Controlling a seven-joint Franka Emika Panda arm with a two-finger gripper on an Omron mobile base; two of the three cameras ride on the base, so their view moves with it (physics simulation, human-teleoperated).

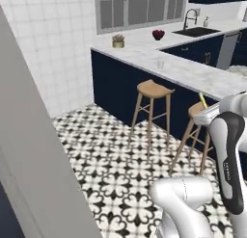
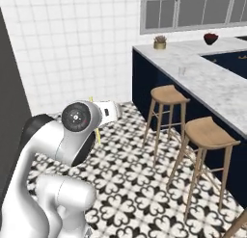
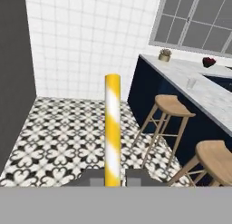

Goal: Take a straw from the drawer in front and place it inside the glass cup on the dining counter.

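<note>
The pincer [image 3: 113, 175] is clenched on the straw [image 3: 112, 128], which stands up between the two dark fingertips in the hand view as a yellow stick with pale bands, its free end pointing to 12 o'clock. In the left base view the straw [image 1: 203, 100] pokes out above the white hand as a thin yellow-green sliver; in the right base view it crosses behind the round wrist joint.

The glass cup [image 3: 191, 83] sits on the dining tabletop [image 3: 213, 98], at about 3 o'clock from the straw's tip in the hand view and well apart from it. In the left base view the glass cup [image 1: 159, 64] stands near the tabletop's front edge, roughly at 10 o'clock from the hand, above the farther wooden stool. A small potted plant [image 1: 118, 41] and a dark red bowl [image 1: 158, 34] sit farther back on the marble.

By my judgement the step in hand is the carry toward the cup. To do it well, the grip should not loosen and the straw should stay upright so that it cannot slide out. The hand should travel above the tabletop edge and the stools, then centre the straw's lower end over the cup's mouth before lowering. The cup is nearly see-through, so its rim is hard to judge; a slow, vertical descent suits, with release only once the straw's end is inside the glass.
</note>
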